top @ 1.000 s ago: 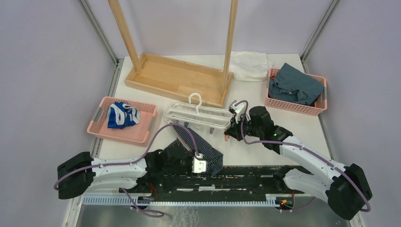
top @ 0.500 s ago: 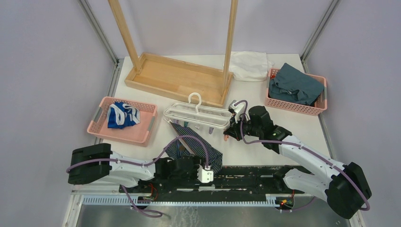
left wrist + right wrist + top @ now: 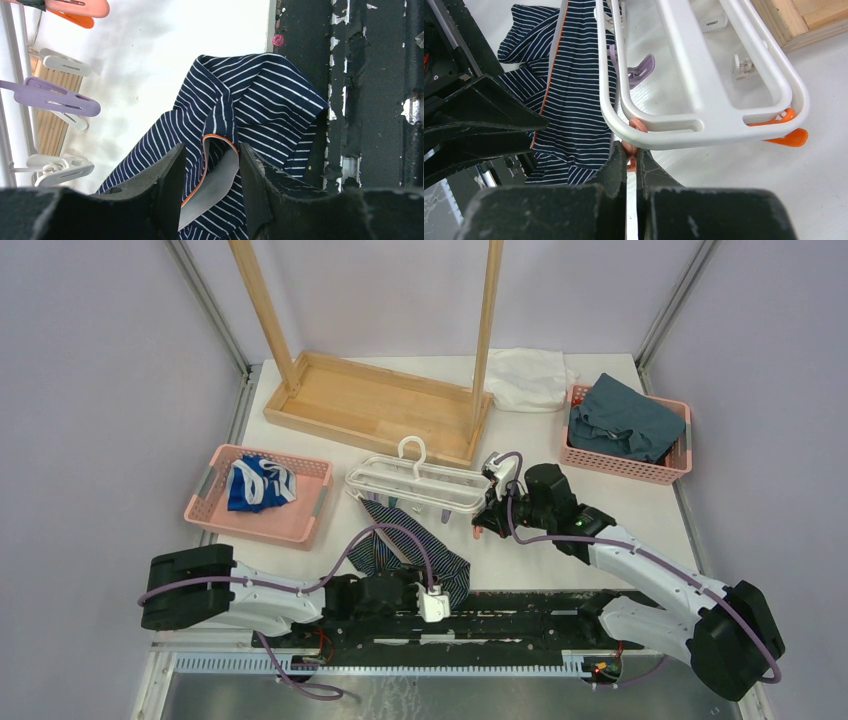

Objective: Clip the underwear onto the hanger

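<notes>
**Free edge being taken up; clip held ready**

The underwear [image 3: 450,568] is found crumpled on the table [image 3: 650,510] near its front edge, between the hanger [image 3: 415,480] and the arm bases; its far end is drawn up under the hanger's near rail; whether a clip already holds it there cannot be told. The hanger is held up above the table in front of the wooden rack [image 3: 370,405], hook turned toward it.

The left gripper [image 3: 211,152] is lowered over the cloth; its jaws are set part-way apart, one to either side of a raised fold edged in orange trim; whether the fold is pinched yet cannot be told. The right gripper [image 3: 627,156] is pressed together on a pinkish clip [image 3: 630,145] hanging below the hanger's end rail, just beside the striped cloth.

Step judged: a free edge is being taken hold of so that it can be carried to the held clip.

Next move, as judged: a firm bite is needed on the fold alone, not on the layers beneath; a short lift toward the clip is then called for; the clip's mouth must be squeezed open before the edge is fed in.
</notes>
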{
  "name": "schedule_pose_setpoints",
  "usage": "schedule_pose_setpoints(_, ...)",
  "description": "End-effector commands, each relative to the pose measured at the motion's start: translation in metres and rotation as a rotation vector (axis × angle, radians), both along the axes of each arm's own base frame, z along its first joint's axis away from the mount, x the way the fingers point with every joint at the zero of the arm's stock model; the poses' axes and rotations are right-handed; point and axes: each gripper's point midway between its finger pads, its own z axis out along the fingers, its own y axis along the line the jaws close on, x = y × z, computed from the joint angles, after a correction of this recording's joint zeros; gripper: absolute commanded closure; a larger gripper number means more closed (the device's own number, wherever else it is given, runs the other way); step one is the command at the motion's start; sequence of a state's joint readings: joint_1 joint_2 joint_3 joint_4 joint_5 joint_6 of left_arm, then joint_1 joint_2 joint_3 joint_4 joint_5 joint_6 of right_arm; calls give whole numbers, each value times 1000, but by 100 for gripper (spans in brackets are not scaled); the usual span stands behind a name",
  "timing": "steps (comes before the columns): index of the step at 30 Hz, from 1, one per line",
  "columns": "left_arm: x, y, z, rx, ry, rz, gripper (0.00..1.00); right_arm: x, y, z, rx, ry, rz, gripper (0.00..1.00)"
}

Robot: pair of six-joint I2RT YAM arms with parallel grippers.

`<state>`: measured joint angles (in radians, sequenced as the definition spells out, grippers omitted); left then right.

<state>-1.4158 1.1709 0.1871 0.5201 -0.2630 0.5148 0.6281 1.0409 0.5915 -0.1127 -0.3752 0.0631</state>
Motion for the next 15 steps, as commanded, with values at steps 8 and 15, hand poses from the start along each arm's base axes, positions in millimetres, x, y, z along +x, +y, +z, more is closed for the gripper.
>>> schedule_pose_setpoints(8, -2, -14, 0, -27, -9, -27, 53, 14, 13, 27, 71, -83, 10, 99)
schedule_pose_setpoints(15, -1, -24, 10, -51, -18, -32, 75, 14, 12, 29, 71, -86, 10, 99)
